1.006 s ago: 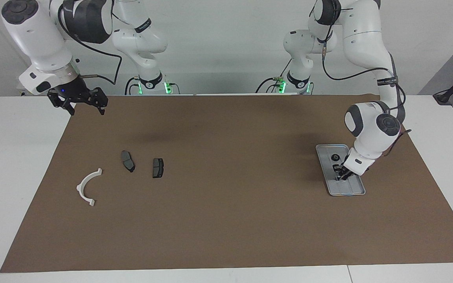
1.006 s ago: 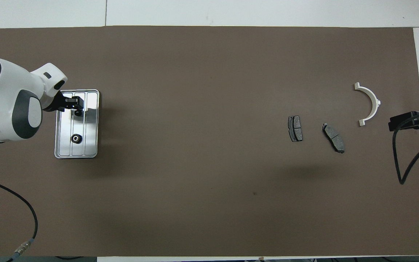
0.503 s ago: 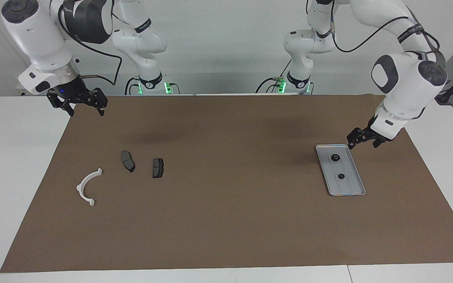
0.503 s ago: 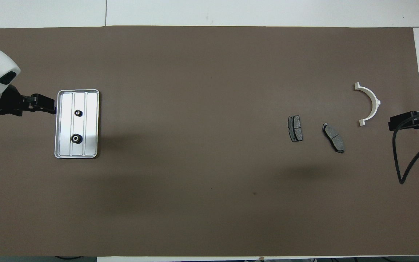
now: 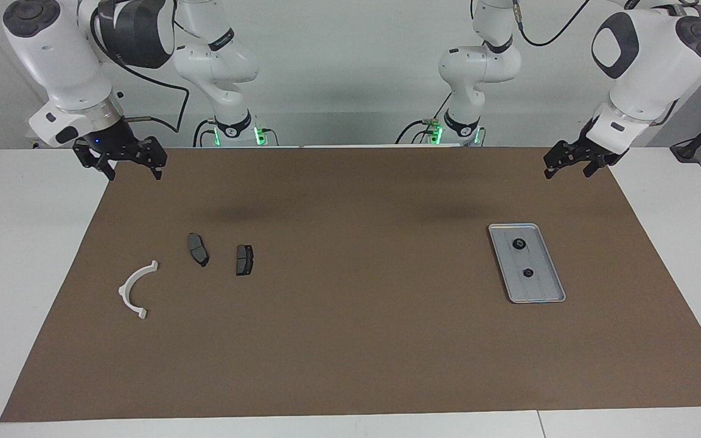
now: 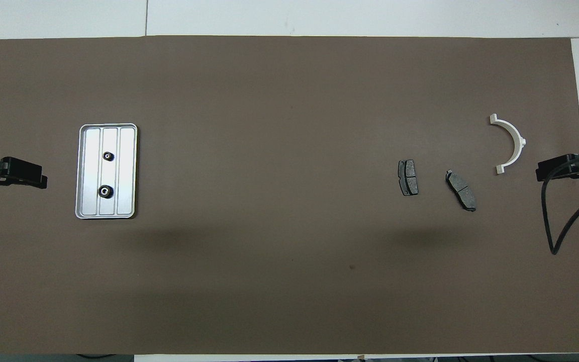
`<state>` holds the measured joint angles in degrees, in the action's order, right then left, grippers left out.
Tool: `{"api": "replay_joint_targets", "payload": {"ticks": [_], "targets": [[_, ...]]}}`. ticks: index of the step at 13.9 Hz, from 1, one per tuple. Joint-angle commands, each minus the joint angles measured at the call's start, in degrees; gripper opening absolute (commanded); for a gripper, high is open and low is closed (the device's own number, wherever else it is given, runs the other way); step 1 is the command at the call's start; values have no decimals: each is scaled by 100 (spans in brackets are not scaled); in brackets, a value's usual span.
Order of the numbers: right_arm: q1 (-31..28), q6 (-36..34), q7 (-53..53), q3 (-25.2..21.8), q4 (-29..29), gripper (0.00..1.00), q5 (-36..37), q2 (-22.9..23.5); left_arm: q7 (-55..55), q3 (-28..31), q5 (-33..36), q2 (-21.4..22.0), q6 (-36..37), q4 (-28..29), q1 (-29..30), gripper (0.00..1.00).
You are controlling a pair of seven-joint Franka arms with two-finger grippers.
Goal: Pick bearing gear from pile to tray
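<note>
Two gears (image 5: 518, 244) along tray's (image 5: 548, 258) length.

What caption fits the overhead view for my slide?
Two bearing gears lie in the silver tray; two brake pads and a white arc bracket remain on the brown mat.

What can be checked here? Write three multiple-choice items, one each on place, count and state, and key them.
1. The tray lies:
A. toward the left arm's end of the table
B. toward the right arm's end
C. mid-table

2. Gears in the tray:
A. one
B. two
C. three

3. The left claw is:
A. shut on a gear
B. open and empty, in the air
C. resting in the tray

Key:
1 A: the tray lies at the end where the left arm stands.
2 B: two black gears show on it.
3 B: its fingers are spread with nothing between them, clear of the tray.
</note>
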<state>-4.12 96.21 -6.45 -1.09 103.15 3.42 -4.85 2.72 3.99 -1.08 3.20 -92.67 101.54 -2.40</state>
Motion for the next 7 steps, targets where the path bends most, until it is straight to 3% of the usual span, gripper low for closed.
{"api": "replay_joint_targets", "payload": {"ticks": [1, 5, 7], "targets": [[-37, 205, 21, 30, 258, 100, -34, -174, 18, 128, 47, -30, -22, -3, 29, 100], [-80, 319, -41, 21, 337, 100, -34, -209, 10, 41, 47, -65, -207, -64, -15, 100], [-37, 284, -23, 30, 320, 100, -34, -209, 10, -21, 47, -362, -15, -518, -15, 100]]}}
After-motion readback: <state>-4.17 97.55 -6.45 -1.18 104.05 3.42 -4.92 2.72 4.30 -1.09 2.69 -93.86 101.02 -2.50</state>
